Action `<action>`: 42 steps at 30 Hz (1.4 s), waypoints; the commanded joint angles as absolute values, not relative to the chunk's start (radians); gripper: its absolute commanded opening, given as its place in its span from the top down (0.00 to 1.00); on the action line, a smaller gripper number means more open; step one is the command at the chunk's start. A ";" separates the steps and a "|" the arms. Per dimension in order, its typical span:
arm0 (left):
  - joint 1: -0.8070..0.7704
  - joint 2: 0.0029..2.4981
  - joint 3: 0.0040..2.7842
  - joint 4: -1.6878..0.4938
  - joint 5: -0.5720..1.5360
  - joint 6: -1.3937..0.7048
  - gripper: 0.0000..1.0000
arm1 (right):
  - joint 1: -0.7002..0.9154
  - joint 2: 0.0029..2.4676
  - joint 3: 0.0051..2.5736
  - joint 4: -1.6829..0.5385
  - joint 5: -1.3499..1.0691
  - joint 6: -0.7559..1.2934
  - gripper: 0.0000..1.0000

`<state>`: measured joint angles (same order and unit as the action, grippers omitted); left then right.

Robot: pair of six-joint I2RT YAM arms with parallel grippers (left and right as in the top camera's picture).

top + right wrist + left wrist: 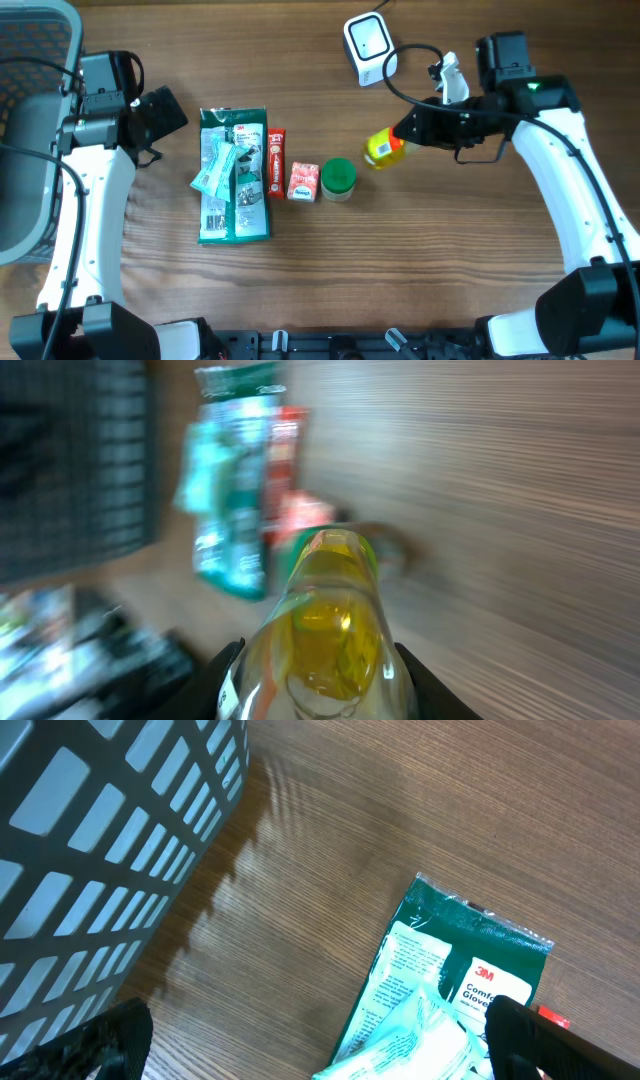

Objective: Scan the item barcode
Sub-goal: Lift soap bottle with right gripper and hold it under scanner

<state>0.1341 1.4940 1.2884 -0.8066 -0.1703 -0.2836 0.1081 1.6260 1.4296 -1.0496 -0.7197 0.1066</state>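
Observation:
A clear bottle of yellow liquid hangs over the table, right of the row of goods, with my right gripper shut on it. Seen from the right wrist, the bottle fills the space between the two black fingers, blurred. The white scanner stands at the back, above the bottle in the overhead view. A barcode shows on the bottle. My left gripper is open and empty at the left, to the left of a green glove pack.
On the table lie the green glove pack, a red stick pack, a small red-and-white carton and a green-lidded jar. A grey mesh basket stands at the left edge. A black cable runs by the scanner.

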 commanded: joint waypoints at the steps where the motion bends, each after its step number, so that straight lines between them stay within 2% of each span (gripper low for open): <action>1: 0.140 1.492 1.294 -0.804 -0.172 -0.297 0.00 | 0.098 1.613 1.447 -1.050 -1.137 0.000 0.80; 4: 0.140 1.492 1.294 -0.804 -0.172 -0.296 0.00 | 0.098 1.613 1.447 -1.049 -1.243 0.000 0.81; 7: 0.140 1.492 1.294 -0.804 -0.172 -0.297 0.00 | 0.098 1.613 1.447 -1.053 -1.341 0.002 0.88; 9: 0.140 1.492 1.294 -0.804 -0.172 -0.296 0.00 | 0.098 1.613 1.447 -1.065 -1.364 0.004 0.89; 25: 0.140 1.492 1.294 -0.804 -0.172 -0.296 0.00 | 0.098 1.613 1.447 -1.097 -1.367 0.000 0.91; 31: 0.140 1.492 1.294 -0.804 -0.172 -0.297 0.00 | 0.098 1.613 1.447 -1.087 -1.188 0.004 0.91; 34: 0.140 1.492 1.294 -0.804 -0.172 -0.296 0.00 | 0.099 1.613 1.447 -1.069 -0.942 0.047 0.92; 36: 0.140 1.492 1.294 -0.804 -0.172 -0.296 0.00 | 0.099 1.613 1.447 -1.067 -0.943 0.056 0.92; 42: 0.140 1.492 1.294 -0.804 -0.172 -0.296 0.00 | 0.118 1.613 1.447 -1.065 -1.319 0.014 0.96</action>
<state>0.1341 1.4940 1.2884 -0.8062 -0.1703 -0.2836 0.1005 1.6260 1.4296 -1.0721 -1.0359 0.0475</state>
